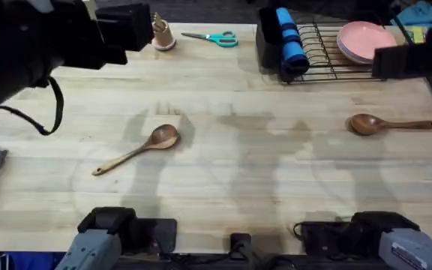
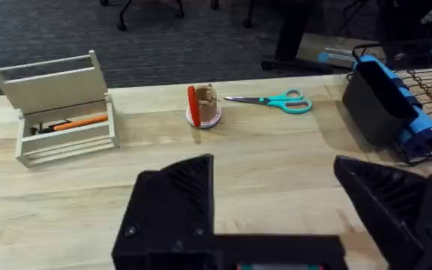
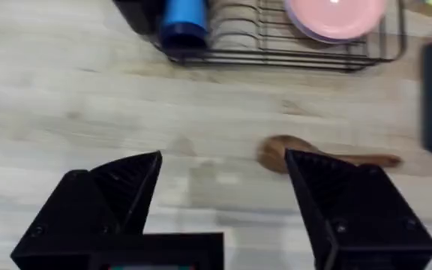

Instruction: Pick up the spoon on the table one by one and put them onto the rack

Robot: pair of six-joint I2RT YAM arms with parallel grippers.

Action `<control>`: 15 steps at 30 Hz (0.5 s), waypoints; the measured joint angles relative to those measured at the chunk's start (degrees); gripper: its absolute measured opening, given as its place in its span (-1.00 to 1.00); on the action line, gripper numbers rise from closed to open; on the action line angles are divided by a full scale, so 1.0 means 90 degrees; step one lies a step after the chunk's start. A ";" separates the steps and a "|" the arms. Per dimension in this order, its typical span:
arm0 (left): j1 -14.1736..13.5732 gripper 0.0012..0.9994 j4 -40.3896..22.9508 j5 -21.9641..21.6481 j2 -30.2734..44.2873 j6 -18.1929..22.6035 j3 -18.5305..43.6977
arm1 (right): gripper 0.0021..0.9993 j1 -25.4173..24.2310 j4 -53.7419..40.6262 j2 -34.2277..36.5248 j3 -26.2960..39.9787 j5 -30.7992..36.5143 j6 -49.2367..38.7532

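A light tan spoon [image 1: 137, 148] lies on the table [image 1: 238, 172] at left of centre, bowl toward the back. The darker reddish-brown spoon [image 1: 385, 124] lies at the right, handle pointing right, and its bowl [image 3: 274, 152] shows by my right finger. The black wire rack [image 1: 336, 64] [image 3: 276, 45] [image 2: 426, 90] stands at the back right. My right gripper [image 3: 223, 161] hangs open above the table, empty. My left gripper [image 2: 272, 172] is open and empty too, raised over the back left, where the left arm [image 1: 43, 45] looms dark.
Pink plates [image 1: 366, 41] sit in the rack, and a blue item [image 1: 291, 41] lies beside its black cutlery holder [image 1: 270, 45]. Teal scissors [image 1: 214, 38] and a small wooden holder [image 1: 163, 34] lie along the back edge. A beige organiser [image 2: 55, 105] stands at the back left.
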 joint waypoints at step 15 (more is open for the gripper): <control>0.0000 0.99 0.0000 0.0001 0.0000 0.0001 0.0001 | 0.99 -0.2552 -0.0253 0.1084 0.0005 0.0382 -0.0913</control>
